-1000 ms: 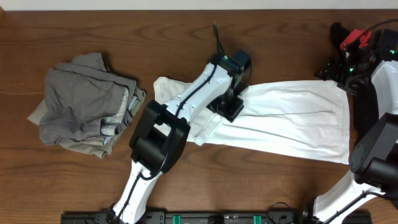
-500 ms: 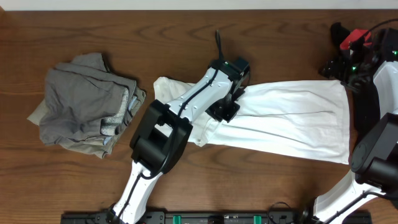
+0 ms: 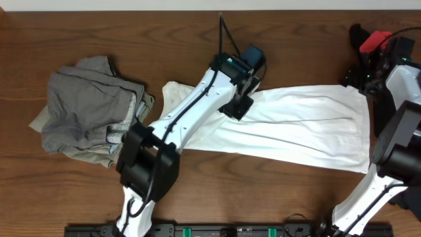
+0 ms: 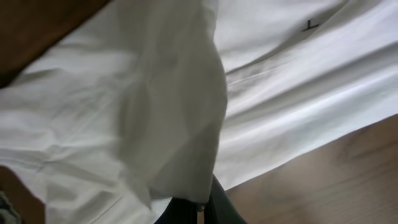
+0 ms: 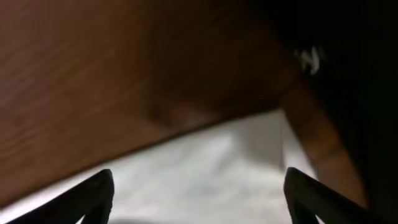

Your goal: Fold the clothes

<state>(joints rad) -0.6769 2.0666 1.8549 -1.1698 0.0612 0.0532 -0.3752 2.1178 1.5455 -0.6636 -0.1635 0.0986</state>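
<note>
**Left fingers pinched on the shirt, right fingers spread wide**

The left fingers [image 3: 238, 105] are closed tight on a fold of the white T-shirt [image 3: 309, 125] near the middle of the desk [image 3: 66, 191], and cloth drapes from them. The shirt lies flat out toward the right edge. There the right fingers [image 3: 363, 76] stand wide apart over its far corner, gripping nothing. Grey-khaki clothes [image 3: 89, 112] sit heaped near the left edge.

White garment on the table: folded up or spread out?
Mostly spread: the white garment lies as a long strip across the table, the left claw shut on its fabric.
</note>
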